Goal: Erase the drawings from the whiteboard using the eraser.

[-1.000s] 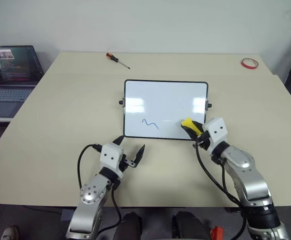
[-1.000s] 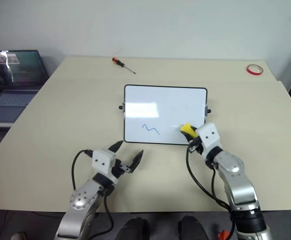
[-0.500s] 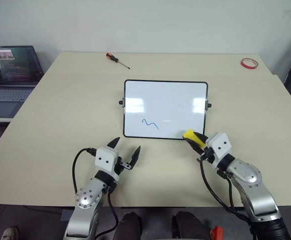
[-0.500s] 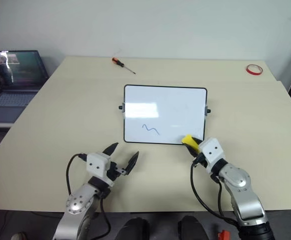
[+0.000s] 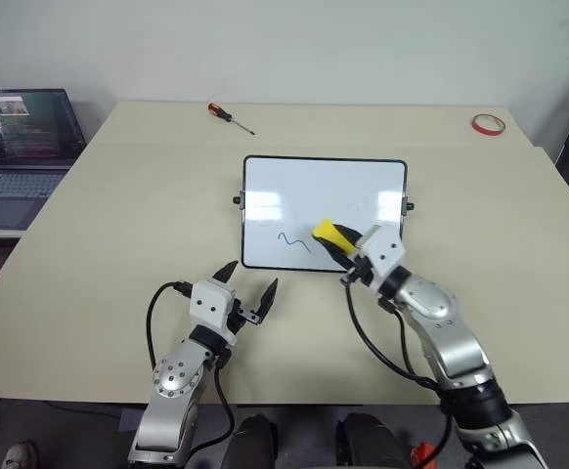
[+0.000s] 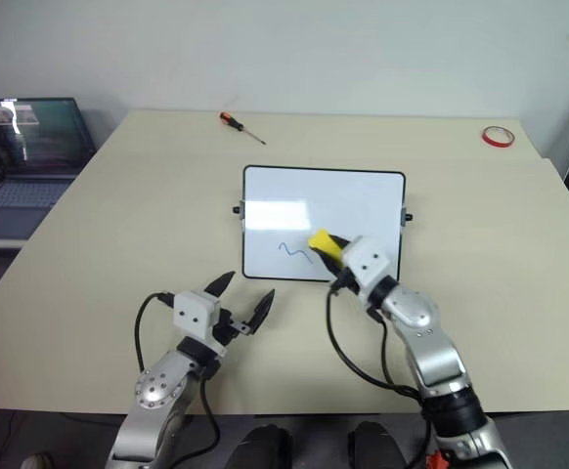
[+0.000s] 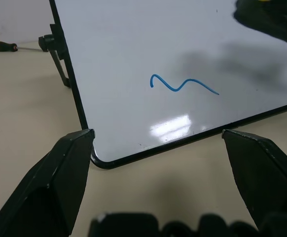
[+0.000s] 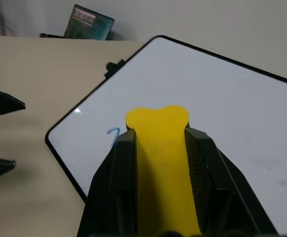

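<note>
A robot's right gripper (image 5: 341, 244) carries the eraser (image 5: 329, 234) over the lower middle of the whiteboard (image 5: 324, 186), its two black fingers (image 8: 121, 163) pinching the yellow block along its long sides so that the free end sticks out ahead of the fingertips. That grip leaves the leading end clear to meet the board, and it points toward the one blue wavy line (image 5: 293, 240) left on the white surface, just beside the eraser's tip on the robot's left. Whether the eraser is already touching the board or hanging a little above it cannot be judged from these angles.

The whiteboard is propped at a tilt near the middle of the counter (image 5: 118, 215), a small black knob (image 5: 237, 200) on each short side. The left gripper (image 5: 244, 289) waits off the board's near left corner, fingers (image 7: 59, 173) spread wide and holding nothing, probably kept close to steady the frame if the wiping pushes it.

By count: one whiteboard, one eraser and one drawing visible; the rest of the board looks clean apart from faint smudges. Also on the counter are one screwdriver (image 5: 228, 116) at the far edge and one red tape ring (image 5: 487, 123) in the far right corner. One open laptop (image 5: 16, 147) sits on a separate surface to the left.
</note>
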{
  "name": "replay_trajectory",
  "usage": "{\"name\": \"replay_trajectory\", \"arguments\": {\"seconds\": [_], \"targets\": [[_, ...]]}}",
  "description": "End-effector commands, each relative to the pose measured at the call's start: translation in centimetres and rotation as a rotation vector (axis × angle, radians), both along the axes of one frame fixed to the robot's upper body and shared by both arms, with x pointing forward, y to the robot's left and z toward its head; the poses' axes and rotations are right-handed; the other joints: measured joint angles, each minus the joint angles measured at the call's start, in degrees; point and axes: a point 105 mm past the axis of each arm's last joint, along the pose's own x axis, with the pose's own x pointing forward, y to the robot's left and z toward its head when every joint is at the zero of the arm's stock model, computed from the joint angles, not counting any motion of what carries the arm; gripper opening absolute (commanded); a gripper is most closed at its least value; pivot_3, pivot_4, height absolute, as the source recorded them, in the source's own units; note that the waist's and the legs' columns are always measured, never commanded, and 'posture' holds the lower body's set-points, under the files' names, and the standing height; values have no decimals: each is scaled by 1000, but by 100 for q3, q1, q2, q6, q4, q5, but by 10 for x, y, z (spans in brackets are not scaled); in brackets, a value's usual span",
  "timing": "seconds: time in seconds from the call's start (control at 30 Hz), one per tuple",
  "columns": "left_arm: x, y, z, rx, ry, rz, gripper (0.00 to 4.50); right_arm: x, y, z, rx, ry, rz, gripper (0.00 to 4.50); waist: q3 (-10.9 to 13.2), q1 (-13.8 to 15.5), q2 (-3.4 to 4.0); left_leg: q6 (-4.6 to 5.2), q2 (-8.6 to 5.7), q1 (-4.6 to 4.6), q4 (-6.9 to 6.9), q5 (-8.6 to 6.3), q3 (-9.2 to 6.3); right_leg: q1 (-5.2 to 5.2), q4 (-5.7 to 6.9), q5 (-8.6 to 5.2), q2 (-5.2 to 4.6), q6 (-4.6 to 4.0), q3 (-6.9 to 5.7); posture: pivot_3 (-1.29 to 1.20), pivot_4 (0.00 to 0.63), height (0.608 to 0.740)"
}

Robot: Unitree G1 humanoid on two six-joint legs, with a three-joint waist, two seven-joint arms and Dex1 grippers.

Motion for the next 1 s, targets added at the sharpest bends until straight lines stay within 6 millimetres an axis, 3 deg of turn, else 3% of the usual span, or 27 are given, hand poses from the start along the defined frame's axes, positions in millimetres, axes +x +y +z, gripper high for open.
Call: {"name": "replay_trajectory", "arguments": {"seconds": [0.03, 0.37, 0.67, 0.8, 1.0], "targets": [[0, -4, 16, -6, -54, -19, 4500, 11, 29, 11, -9, -99, 58, 1073, 0, -9, 0, 0, 0, 1, 0, 0, 1, 0, 0, 0, 0, 0, 0, 0, 150, 740], [-3, -5, 22, -8, -60, -4, 4500, 44, 48, 22, -2, -242, 5, 1073, -1, -11, -1, 0, 2, -13, 2, 0, 11, -26, 11, 1, -1, -1, 4, 0, 150, 740], [-5, -3, 25, -11, -65, 19, 4500, 50, 51, -26, -157, -141, 15, 1073, -5, -17, -2, 0, 5, -9, 2, 0, 18, -30, 23, 2, 0, -2, 9, 0, 150, 740], [-6, -1, 25, -12, -65, 27, 4500, 23, 61, -66, -249, -18, 161, 1073, -11, -17, -4, 0, 5, -3, 6, 0, 18, -28, 37, 2, 0, -2, 9, 0, 150, 740], [-3, -1, 24, -13, -64, 31, 4500, 16, 57, -72, -246, 40, 186, 1073, -14, -15, -7, 0, 3, 20, 11, 1, 21, -16, 61, 2, 0, -2, 13, 0, 150, 740]]}}
